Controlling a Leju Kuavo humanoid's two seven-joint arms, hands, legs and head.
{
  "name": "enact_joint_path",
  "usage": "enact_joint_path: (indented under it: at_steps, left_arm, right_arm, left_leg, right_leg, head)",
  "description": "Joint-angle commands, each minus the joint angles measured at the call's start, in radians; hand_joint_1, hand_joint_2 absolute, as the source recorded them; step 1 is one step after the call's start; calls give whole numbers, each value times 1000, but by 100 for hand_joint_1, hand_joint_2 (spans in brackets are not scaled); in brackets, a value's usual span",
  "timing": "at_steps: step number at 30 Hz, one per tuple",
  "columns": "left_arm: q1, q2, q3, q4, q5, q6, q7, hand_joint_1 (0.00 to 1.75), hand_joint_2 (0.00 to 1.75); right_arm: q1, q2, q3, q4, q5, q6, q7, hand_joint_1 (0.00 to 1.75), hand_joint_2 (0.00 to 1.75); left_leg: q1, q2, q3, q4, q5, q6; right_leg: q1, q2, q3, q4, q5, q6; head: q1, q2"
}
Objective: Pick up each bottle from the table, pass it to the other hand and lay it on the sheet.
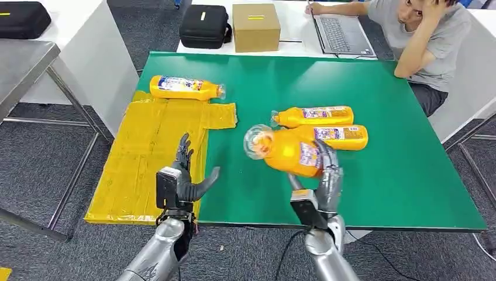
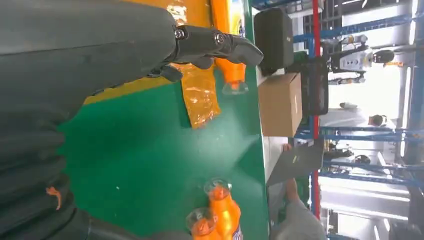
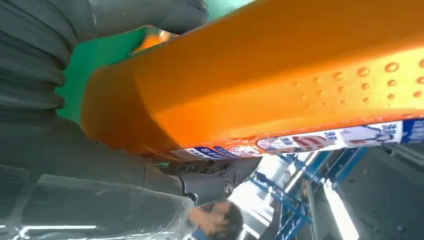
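Left hand [image 1: 186,178]: nearest, at about 7 o'clock of the table, fingers spread and holding nothing; it hovers over the near edge of the yellow sheet [image 1: 140,170], palm turned toward the right.
Right hand [image 1: 324,175]: at about 5 o'clock, fingers wrapped round the body of the held bottle [image 1: 283,150], lifted off the green table [image 1: 409,175]; the clear cap end points toward 9 o'clock, at the left hand.
Held bottle, handling: orange plastic with a smooth wall, a label band and small raised dots seen in the right wrist view [image 3: 280,75]. Judged stiff enough for a firm grip but slick, with some weight if full. Best taken at the free neck-side half of the body, clear of the right hand's fingers.
Bottles waiting: two more [image 1: 316,116] and [image 1: 342,137] lie side by side at table centre, just beyond the held one, caps toward 9 o'clock.
Bottle on sheet [image 1: 184,88]: lies at the sheet's far end, about 11 o'clock, cap toward 3 o'clock.
Far ground: a cardboard box [image 1: 256,26] and black case [image 1: 203,26] at 12 o'clock; a person [image 1: 427,35] sits by a laptop [image 1: 342,35] at 1 o'clock.
Step judged: handover pending.
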Motion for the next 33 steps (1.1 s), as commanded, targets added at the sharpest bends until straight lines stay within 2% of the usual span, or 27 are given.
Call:
enact_joint_path:
  at_steps: [1, 5, 12, 22, 27, 33]
  left_arm:
    - [-8, 4, -61, 13, -1, -12, 16, 0, 175]
    - [-8, 4, -61, 13, -1, -12, 16, 0, 175]
    - [14, 4, -130, -24, 7, -85, 31, 0, 175]
    - [22, 10, -157, -64, 55, -135, 48, 0, 175]
    - [41, 9, -141, -101, 140, -210, 71, 0, 175]
    - [43, 15, -165, -143, 153, -207, 67, 0, 175]
  right_arm:
    - [-26, 31, 52, 28, -23, -7, 0, 175, 175]
    - [-26, 31, 52, 28, -23, -7, 0, 175, 175]
    - [-30, 44, 30, 30, -42, -7, 0, 175, 175]
    - [-51, 44, 41, 91, -71, -7, 0, 175, 175]
    - [-68, 45, 63, 128, -92, -7, 0, 175, 175]
    - [-72, 64, 63, 160, -59, -7, 0, 175, 175]
  left_leg:
    - [0, 1, 3, 0, -2, -2]
    - [0, 1, 1, 0, -1, -1]
    - [-1, 1, 3, 0, -2, -2]
    - [0, 2, 2, 0, -1, -2]
    - [0, 4, 4, -1, -2, -2]
    - [0, 2, 2, 0, -1, -2]
  right_leg:
    - [0, 0, 3, 0, -1, -1]
    - [0, 1, 1, 0, -1, -1]
    - [0, 0, 3, 0, -2, -2]
    - [0, 1, 2, 0, -1, -1]
    - [0, 3, 3, 0, -1, -2]
    - [0, 2, 1, 0, -1, -1]
  head:
    - [0, 0]
    - [0, 0]
    - [0, 0]
    - [0, 0]
    - [0, 0]
    - [0, 0]
